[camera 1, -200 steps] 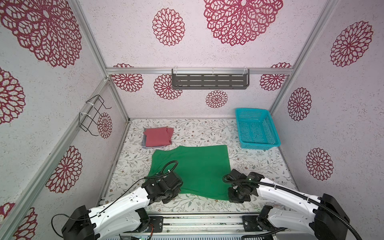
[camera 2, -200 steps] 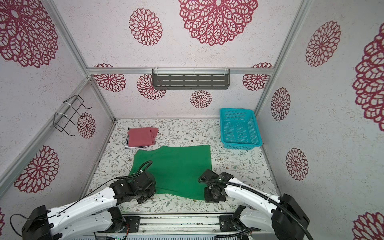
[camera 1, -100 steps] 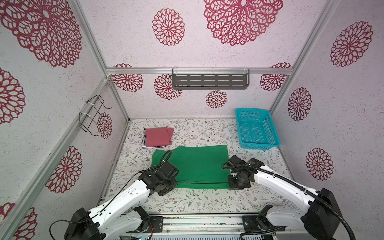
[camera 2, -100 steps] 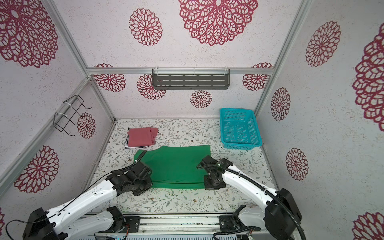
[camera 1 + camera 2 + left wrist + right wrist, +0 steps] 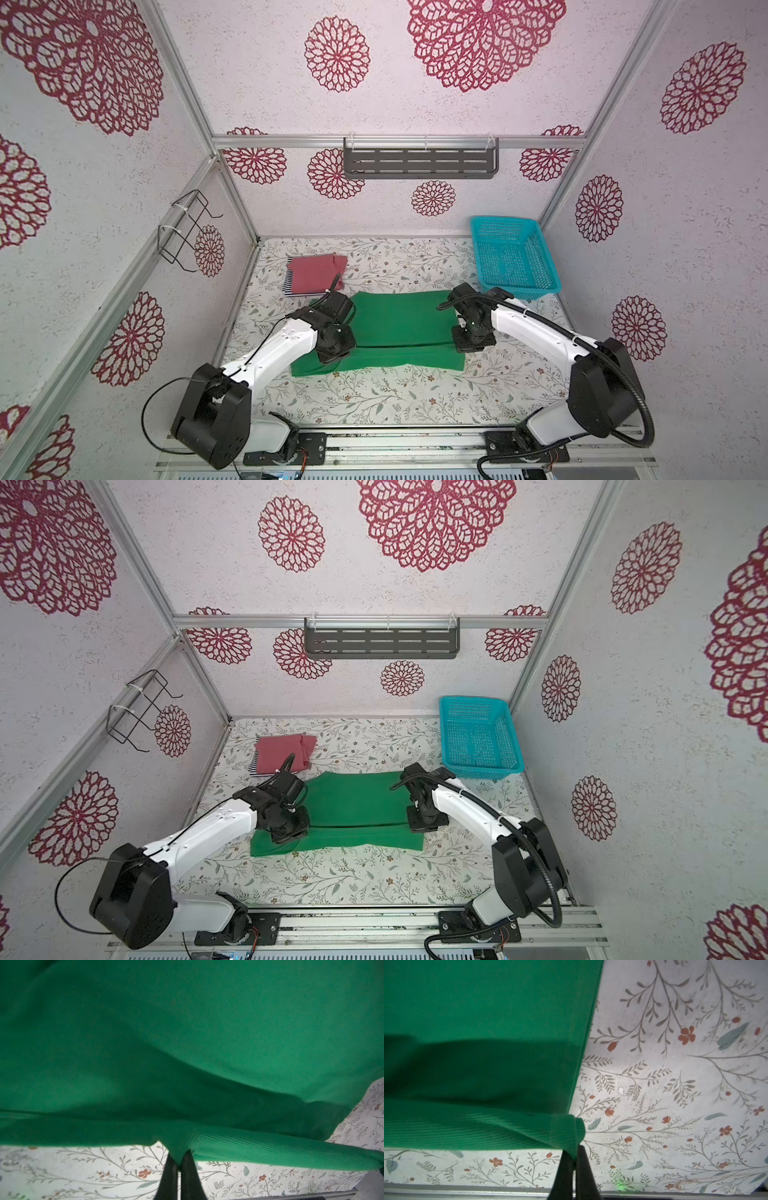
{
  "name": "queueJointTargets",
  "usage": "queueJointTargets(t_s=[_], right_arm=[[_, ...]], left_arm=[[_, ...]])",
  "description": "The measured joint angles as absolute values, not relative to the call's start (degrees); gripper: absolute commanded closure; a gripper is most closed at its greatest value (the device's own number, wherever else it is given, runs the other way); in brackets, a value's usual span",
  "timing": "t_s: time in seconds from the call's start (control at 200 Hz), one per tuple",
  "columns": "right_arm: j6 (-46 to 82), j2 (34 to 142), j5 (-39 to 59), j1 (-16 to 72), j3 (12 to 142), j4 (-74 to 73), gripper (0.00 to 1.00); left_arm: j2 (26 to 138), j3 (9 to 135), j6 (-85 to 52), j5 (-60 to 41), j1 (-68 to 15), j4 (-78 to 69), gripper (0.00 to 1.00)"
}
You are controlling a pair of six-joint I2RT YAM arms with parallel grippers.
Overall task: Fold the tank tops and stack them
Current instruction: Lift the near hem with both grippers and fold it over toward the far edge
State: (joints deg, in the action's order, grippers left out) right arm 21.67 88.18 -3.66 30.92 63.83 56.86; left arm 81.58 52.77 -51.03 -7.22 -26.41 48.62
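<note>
Top views: 3 tops (image 5: 316,272) (image 5: 286,287) (image 5: 399,320), 2 pincers (image 5: 332,357) (image 5: 473,345) clamping grn top (image 5: 357,800).

I have the white, black-jointed left arm (image 5: 272,351) stretched in from its near base, wrist bent steeply down. The matching right arm (image 5: 536,332) reaches in opposite it, wrist also pointing down. The left gripper (image 5: 180,1156), two slim black fingers, is pinched tight on an edge of the bright green ribbed cloth tank top (image 5: 187,1043). The right gripper (image 5: 574,1154) is clamped on its hemmed corner.
</note>
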Motion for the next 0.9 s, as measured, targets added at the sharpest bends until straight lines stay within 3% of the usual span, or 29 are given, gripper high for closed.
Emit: queueJointTargets(t_s=[0.485,0.545,0.6,0.681,0.761,0.901], right_arm=[[13.8,105.8,-4.3,22.6,78.9,54.2,1.00],[13.1,107.7,-4.2,21.8,80.7,54.0,0.90],[12.6,109.0,-4.1,21.3,82.3,53.7,0.74],[12.1,109.7,-4.3,20.8,84.1,53.4,0.63],[11.6,109.3,-4.3,20.4,85.2,53.0,0.61],[12.2,105.1,-3.9,19.7,83.0,51.5,0.63]], left_arm=[[102.6,71.8,-38.0,-12.3,-19.5,51.4,1.00],[105.0,74.0,-36.4,-12.7,-18.7,52.2,0.83],[106.9,75.8,-35.7,-13.0,-17.9,52.8,0.63],[108.5,77.9,-33.8,-13.1,-16.7,54.6,0.49],[108.6,78.9,-33.1,-12.9,-15.7,55.9,0.43],[105.8,78.2,-32.7,-11.4,-14.9,58.0,0.46]])
